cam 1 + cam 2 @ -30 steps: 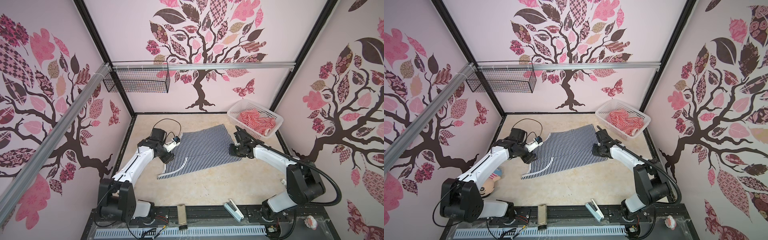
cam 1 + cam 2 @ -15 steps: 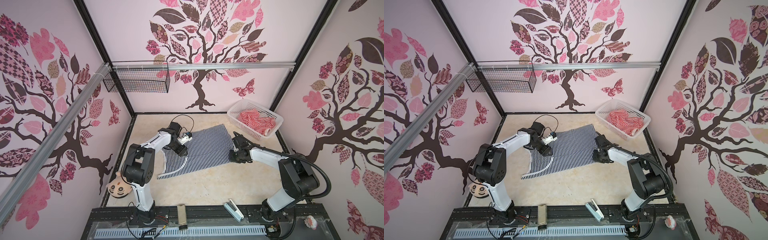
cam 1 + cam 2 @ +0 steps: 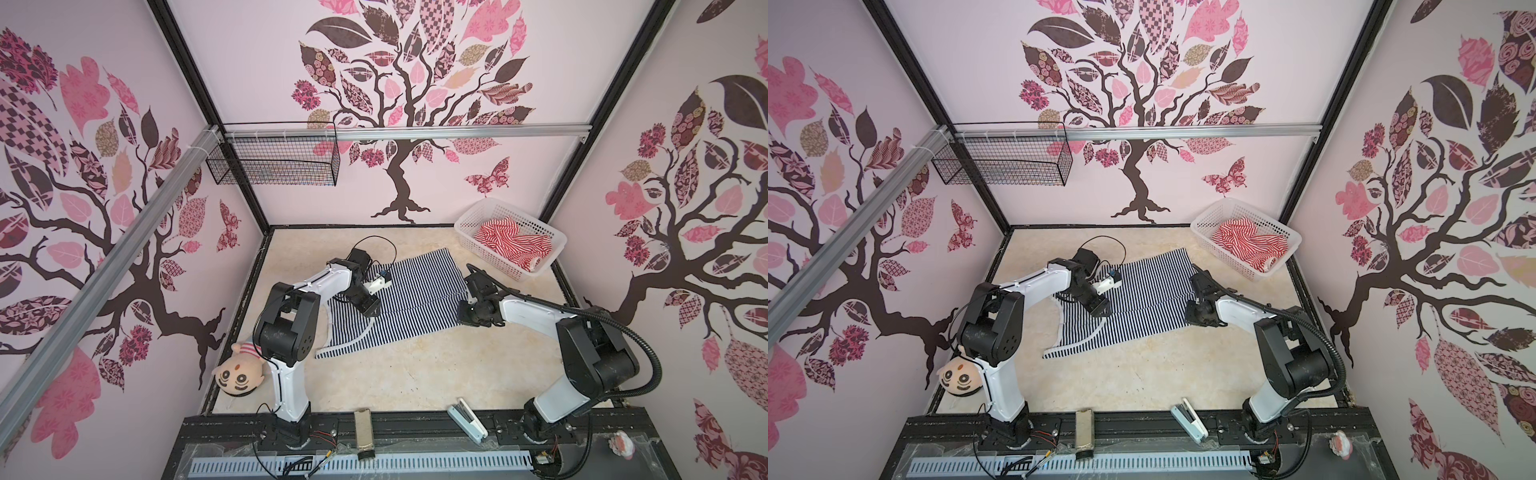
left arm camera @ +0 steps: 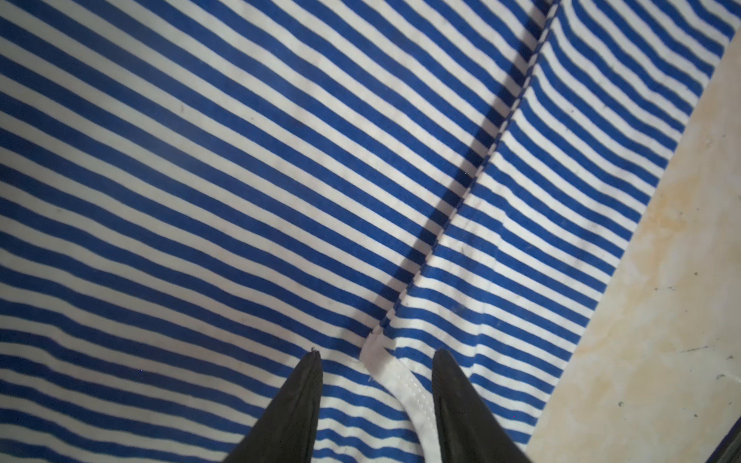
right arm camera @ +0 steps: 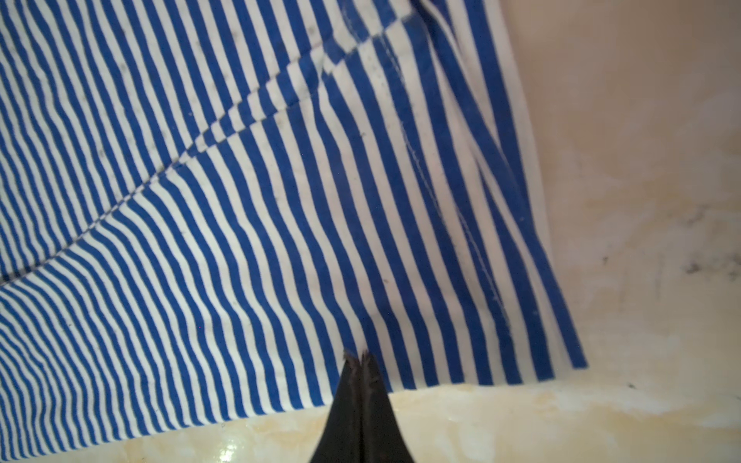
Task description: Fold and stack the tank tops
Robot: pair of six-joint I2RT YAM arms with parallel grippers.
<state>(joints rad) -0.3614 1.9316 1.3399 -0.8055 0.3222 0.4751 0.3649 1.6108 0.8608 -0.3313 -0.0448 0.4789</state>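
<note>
Leftward, a round-faced tan plush doll [image 3: 239, 374] lies against the wall. We note the left gripper [image 4: 377, 356] low over the navy-and-white striped knit tank top [image 3: 415, 299]. Its black tapered fingers [image 4: 304, 393] are apart, astride the white stitched armhole binding [image 4: 401, 385], pinching nothing. This top lies spread flat mid-table, with one raised ridge running along it. The right gripper [image 5: 361, 358] is clenched on the same top's edge near a hem corner, the cloth puckered at its tips. Far right, the red-and-white striped tank top [image 3: 513, 243] sits crumpled in a white perforated plastic basket [image 3: 465, 227]. The beige marbled tabletop [image 3: 415, 374] is faintly stained; the pale pink walls carry tree decals [image 3: 399, 124]. Against a second ago, the left arm has folded upright and reached further onto the cloth, and the right fingers have closed.
</note>
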